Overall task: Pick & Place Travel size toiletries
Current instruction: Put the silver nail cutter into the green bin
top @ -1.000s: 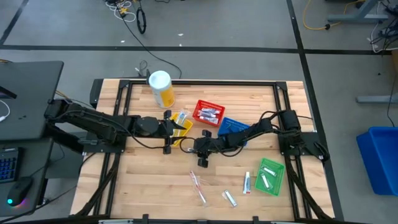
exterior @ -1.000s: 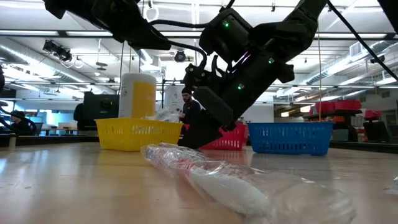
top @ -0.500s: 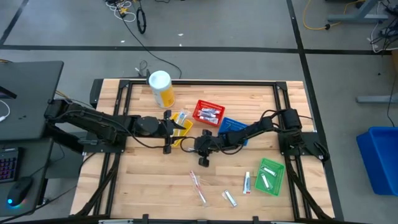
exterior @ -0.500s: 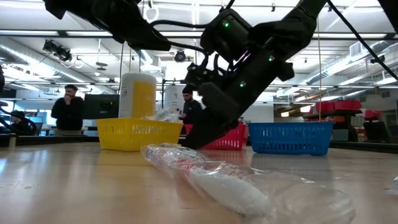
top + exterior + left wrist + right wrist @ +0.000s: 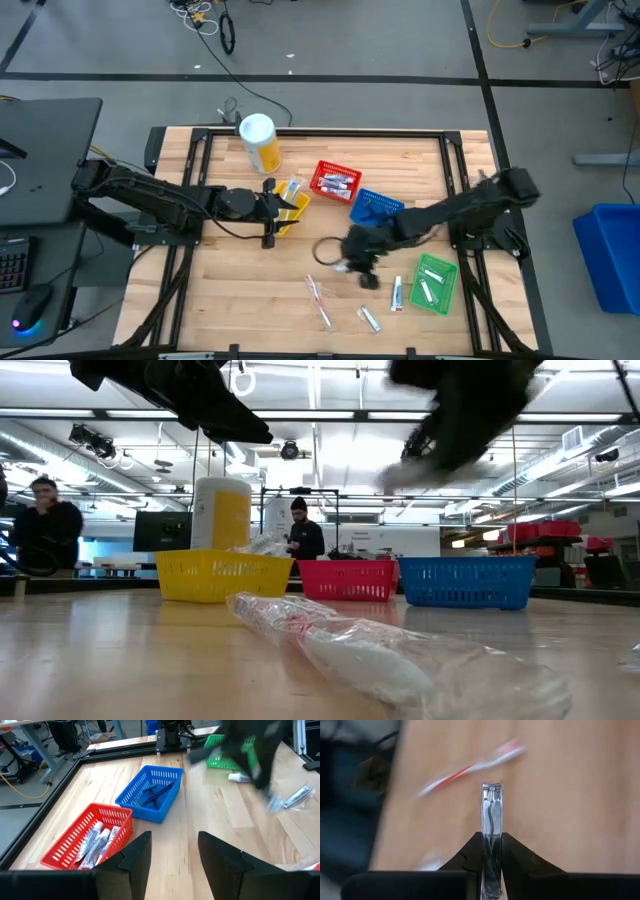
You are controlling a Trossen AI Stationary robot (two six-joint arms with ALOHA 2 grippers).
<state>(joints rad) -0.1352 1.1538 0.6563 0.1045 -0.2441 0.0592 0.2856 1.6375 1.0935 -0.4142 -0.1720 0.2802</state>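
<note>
My right gripper (image 5: 344, 264) is blurred above the table's middle, shut on a slim clear-wrapped metal piece (image 5: 491, 812). My left gripper (image 5: 175, 855) hangs open over the yellow basket (image 5: 292, 207). A wrapped toothbrush (image 5: 318, 300), a white tube (image 5: 397, 293) and a small packet (image 5: 370, 319) lie flat on the wood near the front edge. White tubes lie in the red basket (image 5: 334, 181), dark pieces in the blue basket (image 5: 149, 795), and pale items in the green basket (image 5: 435, 283). My right gripper pinches the clear-wrapped piece between its two fingers (image 5: 515, 860) near one end (image 5: 491, 851). The piece lies along the fingers, and its free end (image 5: 491, 790) sticks out past the fingertips. It is lifted clear of the table.
A tall white-and-yellow canister (image 5: 259, 142) stands at the far edge, behind the yellow basket. Bare wood lies at the table's near left. The wrapped toothbrush (image 5: 380, 660) fills the foreground of the low view. People stand in the room beyond the table.
My right arm has swung fast from the spot beside the yellow basket toward the table's near right, rising well off the wood with the wrapped piece in its fingers. The move came in the last half second and blurs the arm.
</note>
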